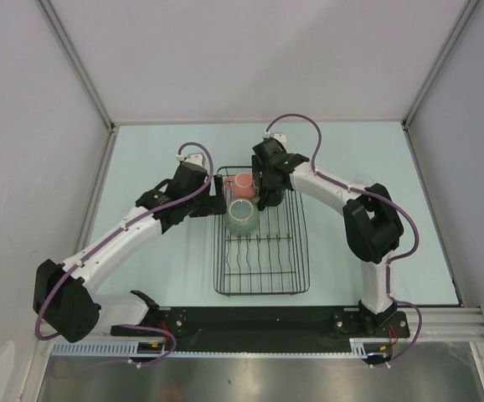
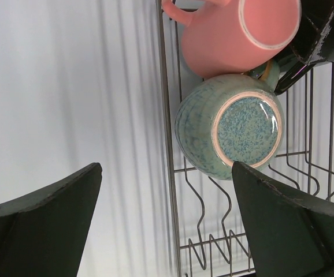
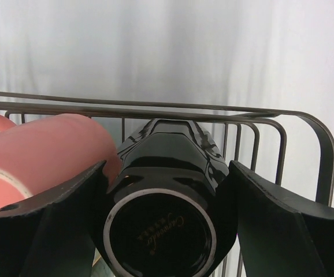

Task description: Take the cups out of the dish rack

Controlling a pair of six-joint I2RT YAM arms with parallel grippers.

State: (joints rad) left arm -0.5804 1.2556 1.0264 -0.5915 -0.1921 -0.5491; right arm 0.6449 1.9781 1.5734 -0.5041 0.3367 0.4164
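Note:
The black wire dish rack [image 1: 263,268] lies in the middle of the table. At its far end a pink mug [image 1: 242,182] lies on its side, and a pale-green cup [image 1: 242,216] sits upside down just in front of it. My right gripper [image 1: 269,194] is closed on the black cup [image 3: 164,173], one finger against each side; the cup rests in the rack beside the pink mug [image 3: 40,156]. My left gripper [image 2: 167,190] is open and empty over the rack's left edge [image 2: 170,173], just short of the green cup [image 2: 213,127] and the pink mug [image 2: 230,34].
The rack's near half holds only bare tines [image 1: 259,251]. Its far rim [image 3: 305,124] curves round behind the black cup. The pale table [image 1: 141,167] has white walls on three sides, and a black base rail [image 1: 259,322] runs along the near edge.

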